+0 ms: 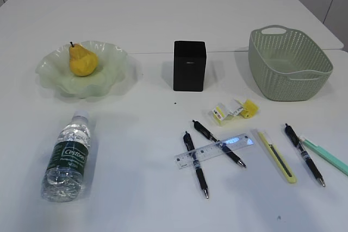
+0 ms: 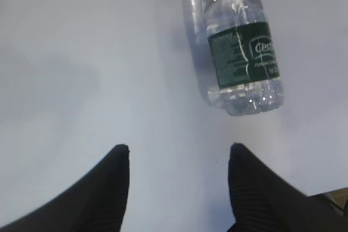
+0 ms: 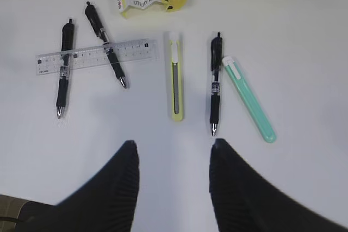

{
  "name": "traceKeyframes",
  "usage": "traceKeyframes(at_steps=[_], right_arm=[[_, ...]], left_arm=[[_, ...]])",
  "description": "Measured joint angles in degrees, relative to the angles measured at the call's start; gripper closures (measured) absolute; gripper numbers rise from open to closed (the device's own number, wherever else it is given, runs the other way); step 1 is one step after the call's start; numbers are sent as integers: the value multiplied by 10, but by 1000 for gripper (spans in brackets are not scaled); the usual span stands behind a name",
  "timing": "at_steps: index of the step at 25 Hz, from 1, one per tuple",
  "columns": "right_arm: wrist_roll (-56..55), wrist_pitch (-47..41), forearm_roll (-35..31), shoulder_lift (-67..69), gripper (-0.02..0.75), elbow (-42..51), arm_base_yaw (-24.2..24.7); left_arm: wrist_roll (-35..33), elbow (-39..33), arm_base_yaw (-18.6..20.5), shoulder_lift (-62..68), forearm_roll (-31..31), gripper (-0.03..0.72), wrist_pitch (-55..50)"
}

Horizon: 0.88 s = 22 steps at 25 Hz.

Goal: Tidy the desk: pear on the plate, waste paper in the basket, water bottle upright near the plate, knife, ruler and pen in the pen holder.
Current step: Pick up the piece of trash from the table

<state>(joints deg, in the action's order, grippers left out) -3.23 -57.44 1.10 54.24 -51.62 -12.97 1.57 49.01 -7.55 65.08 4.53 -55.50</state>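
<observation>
exterior view: bright, even, diffuse light, sharp across the frame. soft faint shadows on the white surface (image 1: pixel 163 199) beside the matte black square box (image 1: pixel 189 65) and sage-green woven-look basket (image 1: pixel 289 63). bluish glare patch on the short clear plastic ruler (image 1: pixel 215 151). left wrist view: cooler blue-grey cast, soft overall, small clear plastic bottle with dark green label (image 2: pixel 239 42) slightly blurred with specular sparkle, black jaws out of focus. right wrist view: bright and crisp, thin shadows beside the pens, near jaws blurred.
</observation>
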Motion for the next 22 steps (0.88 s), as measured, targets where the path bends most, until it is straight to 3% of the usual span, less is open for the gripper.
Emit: traceKeyframes(at_steps=[10, 22], right_arm=[[65, -7, -3, 56, 419, -26, 0], [125, -53, -20, 286, 419, -242, 0]], left_arm=[[2, -32, 0, -55, 1, 279, -7], [2, -32, 0, -55, -2, 282, -6]])
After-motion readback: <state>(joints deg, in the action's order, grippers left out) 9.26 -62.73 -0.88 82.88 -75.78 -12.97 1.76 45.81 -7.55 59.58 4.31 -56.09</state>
